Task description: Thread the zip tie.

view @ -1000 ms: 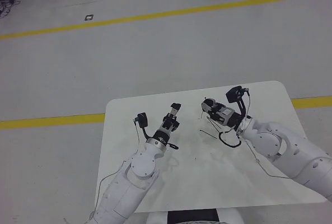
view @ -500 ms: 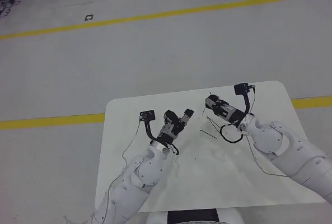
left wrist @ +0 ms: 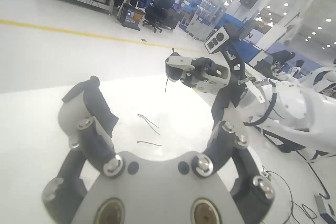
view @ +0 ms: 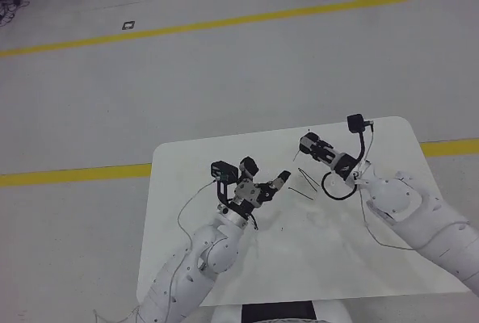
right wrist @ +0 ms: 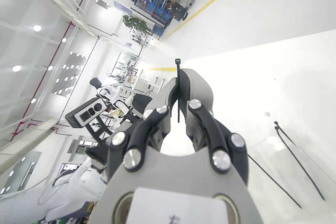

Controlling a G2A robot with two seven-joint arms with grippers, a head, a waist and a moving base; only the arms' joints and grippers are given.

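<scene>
R gripper clamped on black zip tie, head end poking past the tips; it's edged toward 1 o'clock. L gripper rolled, still pointing to approx. 1 o'clock, jaws now apart, facing spare ties on table. Prob. lining up; threading not begun.

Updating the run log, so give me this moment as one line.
right gripper: shut on zip tie, above table | left gripper: open, empty | three loose zip ties on table | threading: not yet done

Four black zip ties, one left pincer, one right pincer, one table.
</scene>
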